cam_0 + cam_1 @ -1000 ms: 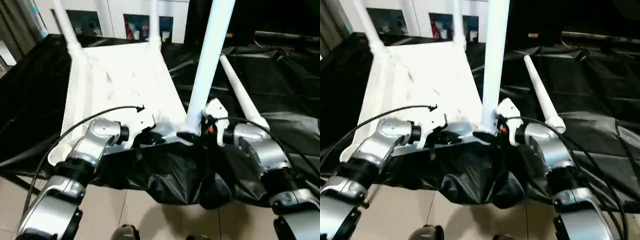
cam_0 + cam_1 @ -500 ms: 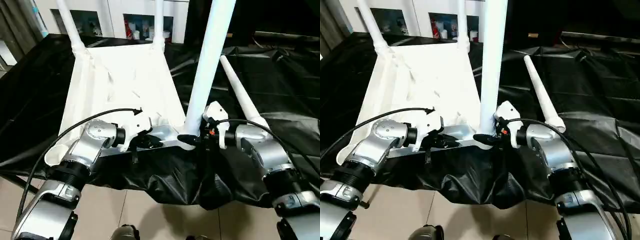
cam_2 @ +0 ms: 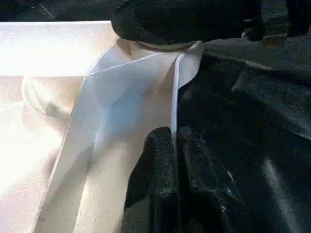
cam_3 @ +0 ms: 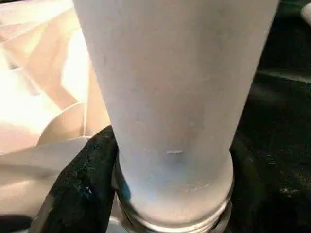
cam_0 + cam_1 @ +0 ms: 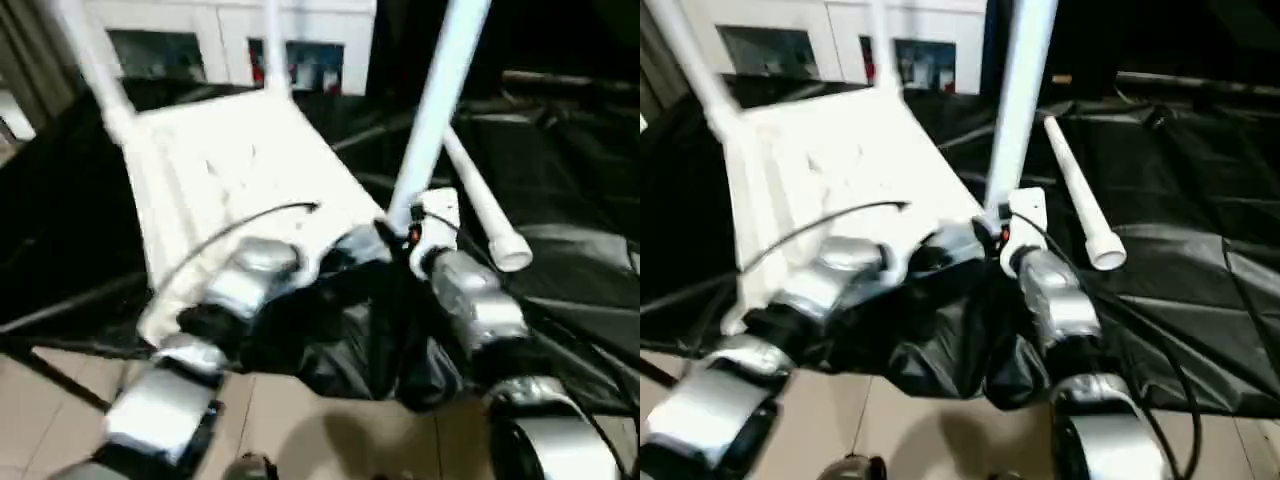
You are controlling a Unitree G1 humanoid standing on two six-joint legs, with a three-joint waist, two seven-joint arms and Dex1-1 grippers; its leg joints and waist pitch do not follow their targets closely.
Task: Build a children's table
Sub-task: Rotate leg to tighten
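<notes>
On the black sheet (image 5: 1200,300) the children's table (image 5: 230,170) lies upside down. Near its right corner, the right gripper (image 4: 165,194) clasps the base of an upright leg (image 5: 440,100), while the left gripper (image 3: 175,165) pinches the near rim, fingers nearly closed.

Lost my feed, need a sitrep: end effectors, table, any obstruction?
Left end effector shut on tabletop rim. Right end effector around upright leg at near corner. Fourth leg loose on black sheet.

Upright leg (image 5: 436,110) top cropped (blurred)
</notes>
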